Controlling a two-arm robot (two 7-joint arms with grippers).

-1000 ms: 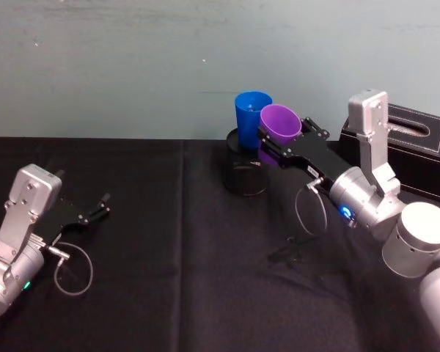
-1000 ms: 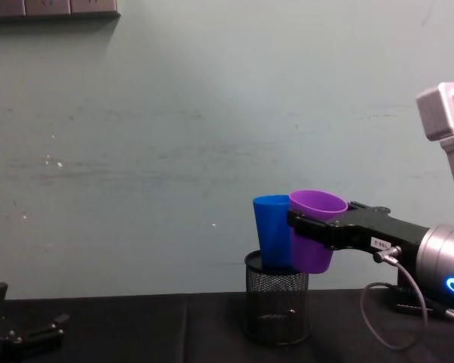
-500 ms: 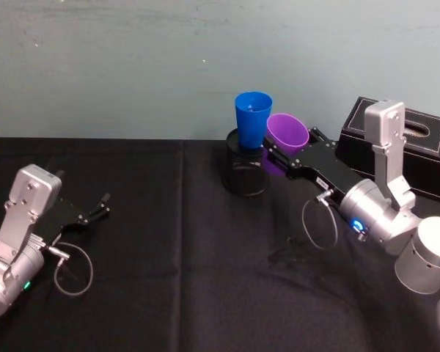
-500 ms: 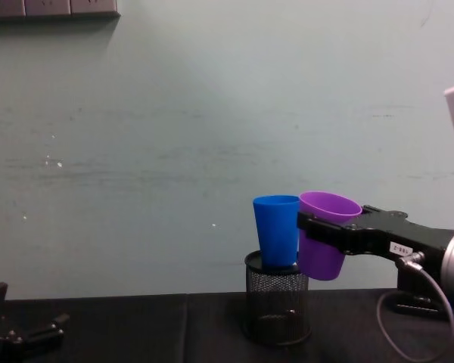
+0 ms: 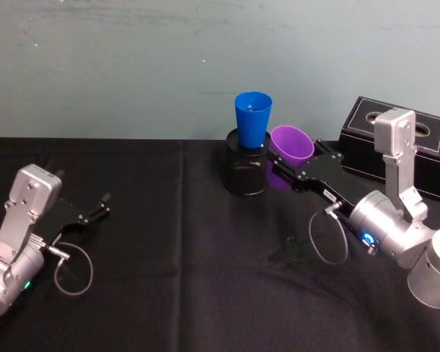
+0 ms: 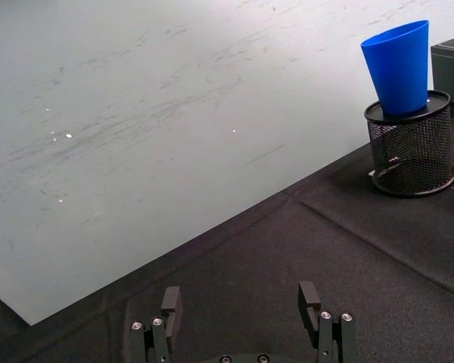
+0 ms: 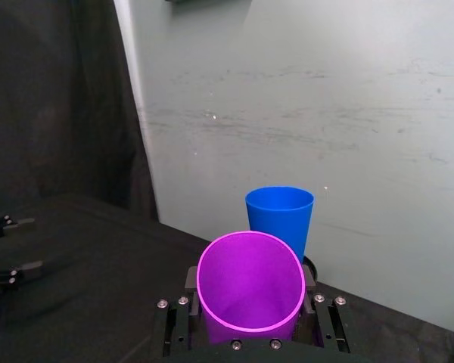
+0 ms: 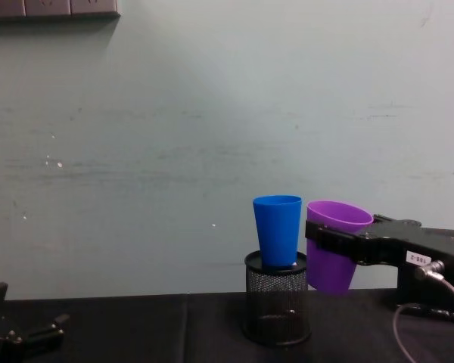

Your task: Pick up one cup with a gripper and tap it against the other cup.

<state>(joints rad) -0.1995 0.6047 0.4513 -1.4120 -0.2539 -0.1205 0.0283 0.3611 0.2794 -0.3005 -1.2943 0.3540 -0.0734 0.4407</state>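
One black-clothed worktop [image 5: 169, 242] carries everything. A black box [image 5: 425, 158] lies at the far right. The right hand [image 5: 295, 160] reaches in from the right, held above the cloth, its fingers clamped on the sides of the purple cup [image 5: 291, 143]. The left hand [image 6: 240, 302] rests low at the near left, fingers spread apart. A black mesh holder [image 5: 245, 172] stands far centre, with the blue cup [image 5: 252, 119] upright on top of it. The purple cup hangs just right of the blue one, slightly tilted, a narrow gap between them.
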